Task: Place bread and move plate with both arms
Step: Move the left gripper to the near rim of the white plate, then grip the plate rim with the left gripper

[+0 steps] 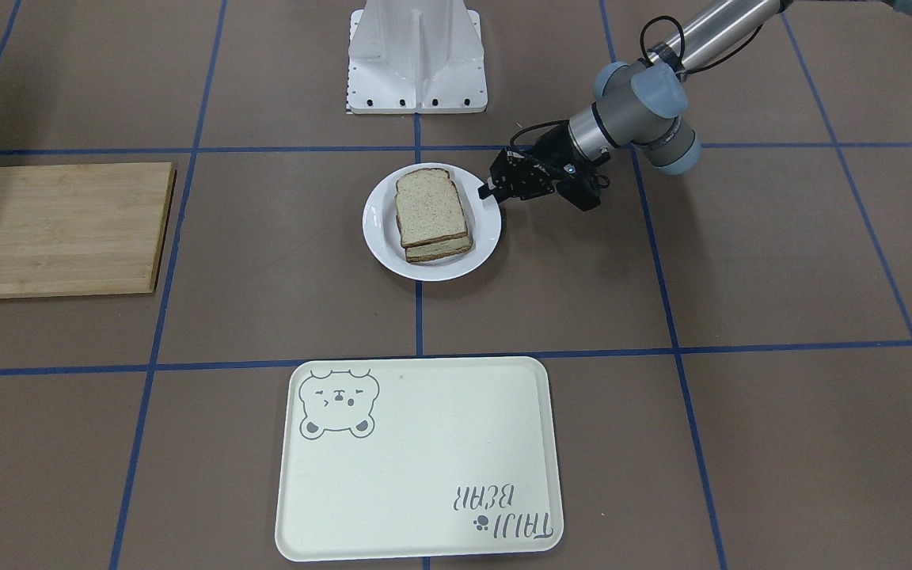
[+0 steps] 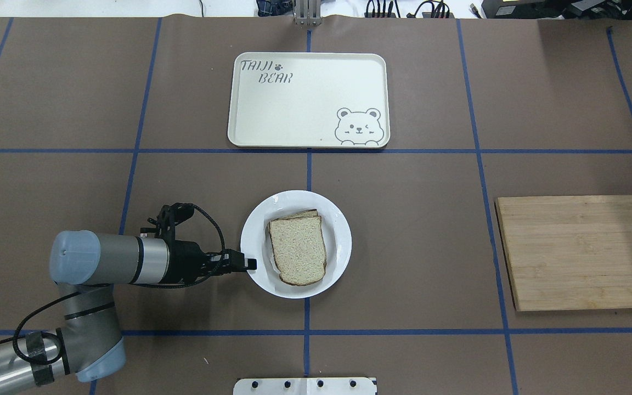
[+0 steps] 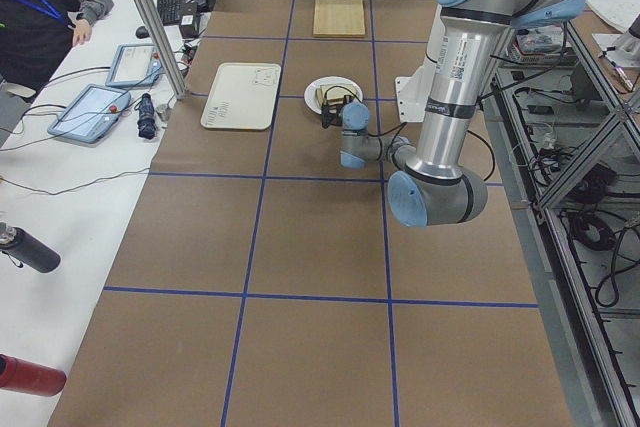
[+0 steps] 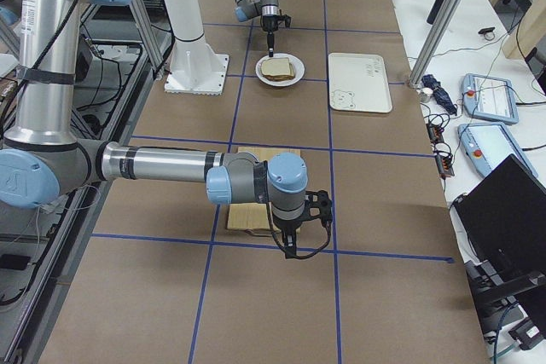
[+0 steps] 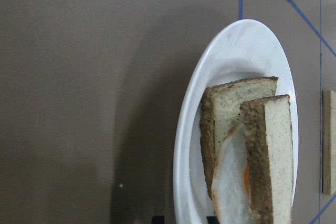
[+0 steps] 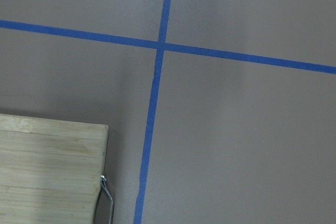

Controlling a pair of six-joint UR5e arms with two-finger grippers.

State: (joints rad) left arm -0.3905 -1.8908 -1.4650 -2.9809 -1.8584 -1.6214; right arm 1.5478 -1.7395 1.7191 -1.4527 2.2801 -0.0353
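The bread (image 1: 428,207) lies on top of a second slice on the plate (image 1: 377,229), at the table's centre. In the left wrist view the bread (image 5: 278,156) rests on a fried egg (image 5: 231,182) over the lower slice. My left gripper (image 2: 247,264) reaches in at a slant from the robot's left. Its fingertips sit above and below the plate's rim (image 2: 253,236) and are closing on it. The plate rests on the table. My right gripper (image 4: 294,240) hangs by the cutting board and shows only in the exterior right view, so I cannot tell its state.
A cream tray (image 2: 294,104) with a bear drawing lies beyond the plate on the operators' side. A wooden cutting board (image 2: 579,252) lies at the robot's right, with a thin wire loop (image 6: 107,198) at its edge. The robot's white base (image 1: 416,71) stands behind the plate.
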